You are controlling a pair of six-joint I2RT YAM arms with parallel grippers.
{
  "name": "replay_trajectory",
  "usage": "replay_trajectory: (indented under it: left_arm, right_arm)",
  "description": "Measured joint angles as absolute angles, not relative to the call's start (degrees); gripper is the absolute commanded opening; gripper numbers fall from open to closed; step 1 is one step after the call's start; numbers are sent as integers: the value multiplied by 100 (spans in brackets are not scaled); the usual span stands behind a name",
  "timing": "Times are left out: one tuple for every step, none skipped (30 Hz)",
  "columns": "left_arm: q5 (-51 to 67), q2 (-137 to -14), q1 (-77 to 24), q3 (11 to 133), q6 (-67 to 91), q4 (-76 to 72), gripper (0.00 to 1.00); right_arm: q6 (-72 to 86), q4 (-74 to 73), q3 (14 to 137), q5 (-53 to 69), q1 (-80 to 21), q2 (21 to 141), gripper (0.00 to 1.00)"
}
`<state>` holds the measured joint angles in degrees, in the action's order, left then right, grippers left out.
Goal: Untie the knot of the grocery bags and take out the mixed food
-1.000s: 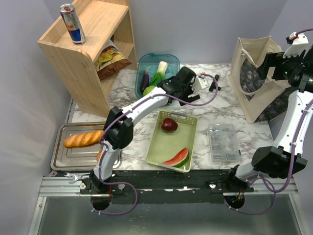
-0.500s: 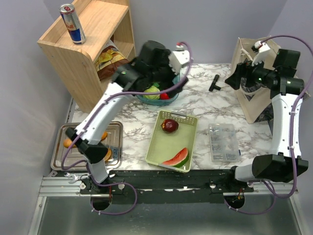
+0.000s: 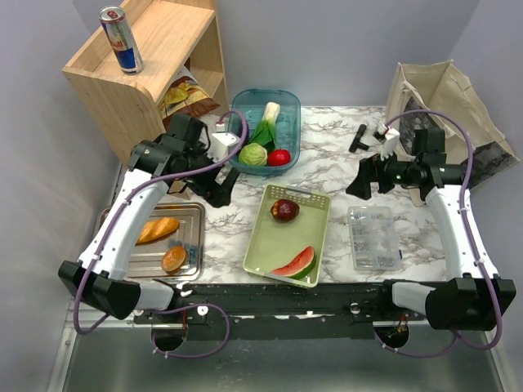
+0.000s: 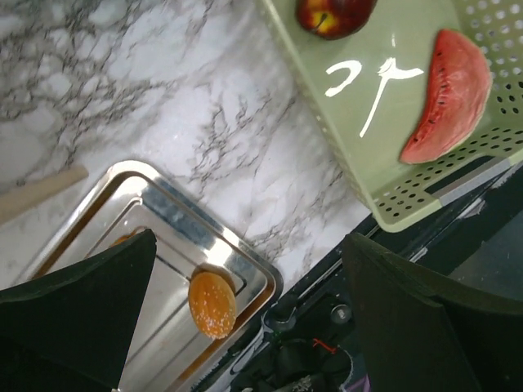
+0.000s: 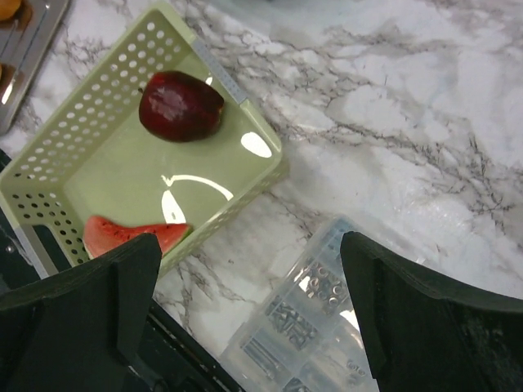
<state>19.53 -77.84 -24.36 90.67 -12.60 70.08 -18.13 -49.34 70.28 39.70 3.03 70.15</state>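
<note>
Toward the middle of the near edge, a pale green basket [image 3: 278, 241] of perforated plastic holds a glossy dark red apple [image 3: 283, 210] and a watermelon wedge [image 3: 297, 264], lying apart on its shiny floor. At the near left corner a steel tray [image 3: 143, 255] with rounded corners carries a long bread roll [image 3: 157, 229] and a round bread roll [image 3: 173, 259], both brown. Farther back, a translucent teal bin [image 3: 290, 114] has a green-white leafy vegetable [image 3: 265, 122], a round green cabbage [image 3: 253, 154] and a red tomato [image 3: 279, 157]. The left arm [image 3: 135, 204] and its cable cover the bin's left side, so I cannot make out what lies there. On the wooden shelf [image 3: 167, 37] in the far left corner a blue-silver can [image 3: 121, 38] stands upright, with a crinkly chips bag [image 3: 184, 98] half tucked inside below. The left gripper [image 4: 249, 241] hangs above the white veined bench [image 3: 237, 220] between tray and basket, fingers spread wide, nothing in them. The right gripper [image 5: 252, 238] is likewise splayed and empty, above the basket's corner and a clear box [image 3: 372, 237] whose small contents are too blurred to name. A beige bag [image 3: 425, 86] with a dark patterned panel slumps at the far right corner.
</note>
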Motion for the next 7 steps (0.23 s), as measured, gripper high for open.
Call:
replay_trajectory:
  left_arm:
    - [1944, -7686, -2309, 8932, -1253, 7011, 98]
    - [1920, -7607, -2209, 8836, -1249, 7013, 98]
    - [1905, -7474, -2049, 8729, -1243, 7006, 98]
    - [1898, -7380, -1966, 8659, -1238, 7000, 98]
    - [1894, -7290, -1900, 8597, -1232, 6995, 98]
    - [1892, -7216, -1859, 8552, -1219, 6991, 99]
    - [1890, -7157, -1828, 8512, -1201, 6987, 99]
  right_arm:
    - [-1839, -4941, 6884, 3946, 290, 6954, 100]
    - [-1865, -4941, 6766, 3909, 281, 6897, 100]
    - [-1894, -4945, 6678, 3870, 279, 6851, 100]
    - [-1920, -4952, 6615, 3817, 279, 6816, 100]
    - [-1944, -4952, 6589, 3774, 279, 6799, 100]
    - [-1959, -4947, 6580, 3736, 279, 6790, 100]
    - [-1970, -4941, 6569, 3688, 279, 6781, 100]
